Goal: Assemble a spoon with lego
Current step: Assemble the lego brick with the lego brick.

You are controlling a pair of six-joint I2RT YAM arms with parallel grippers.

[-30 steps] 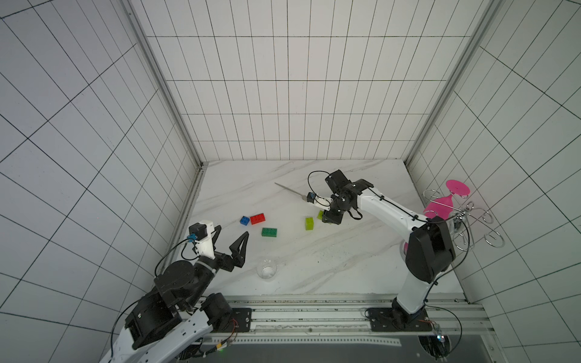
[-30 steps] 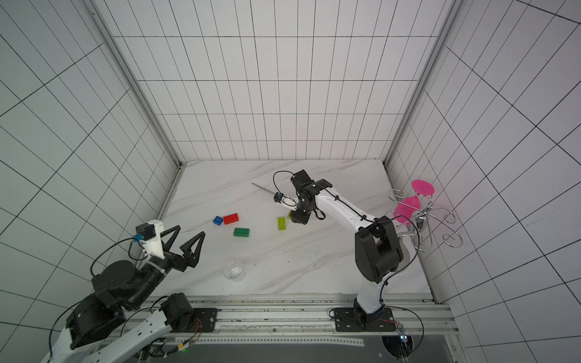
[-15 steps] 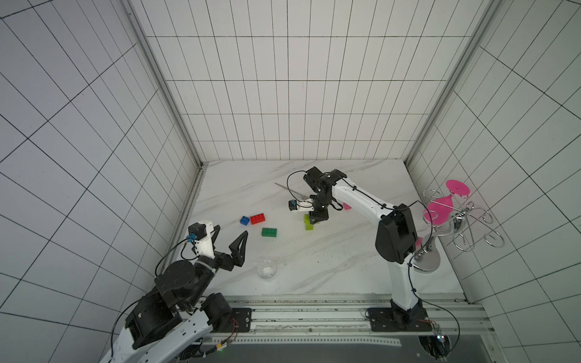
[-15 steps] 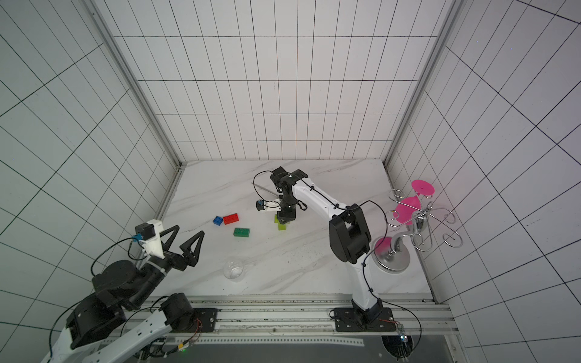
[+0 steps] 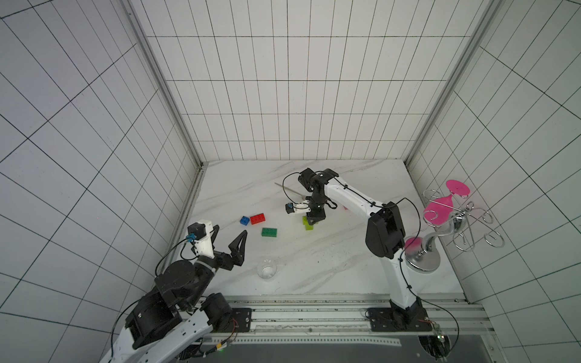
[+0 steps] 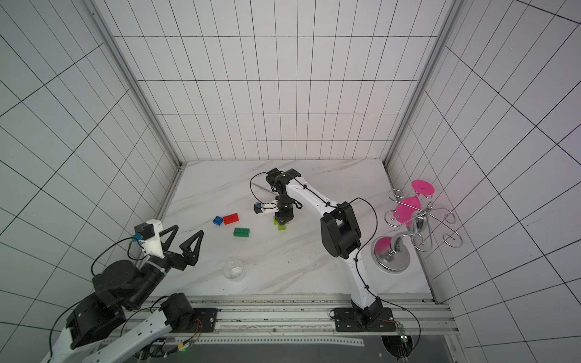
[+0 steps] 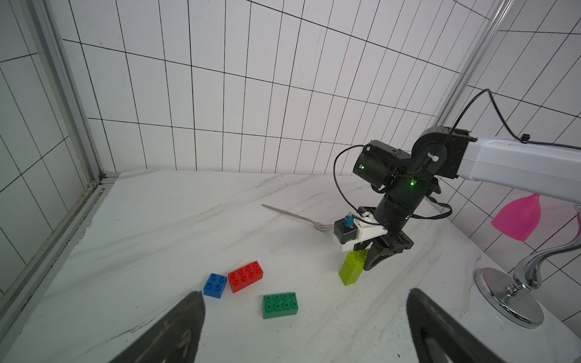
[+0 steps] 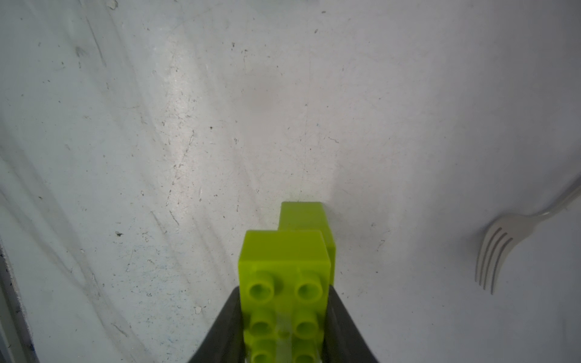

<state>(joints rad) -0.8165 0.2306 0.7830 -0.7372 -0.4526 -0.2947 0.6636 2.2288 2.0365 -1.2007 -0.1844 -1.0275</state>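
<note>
Right pincer (image 8: 284,317) clamps a lime green brick (image 8: 283,251), round studs showing.

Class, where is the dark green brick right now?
In a top view the dark green brick lies left of centre, just nearer the robot than the red brick.

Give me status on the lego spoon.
Done: nothing clearly joined. In hand: right end effector shut on a lime brick, against a second lime brick on the table; seating unclear. To do: blue brick, red brick and dark green brick lie loose; left end effector open, empty.
</note>
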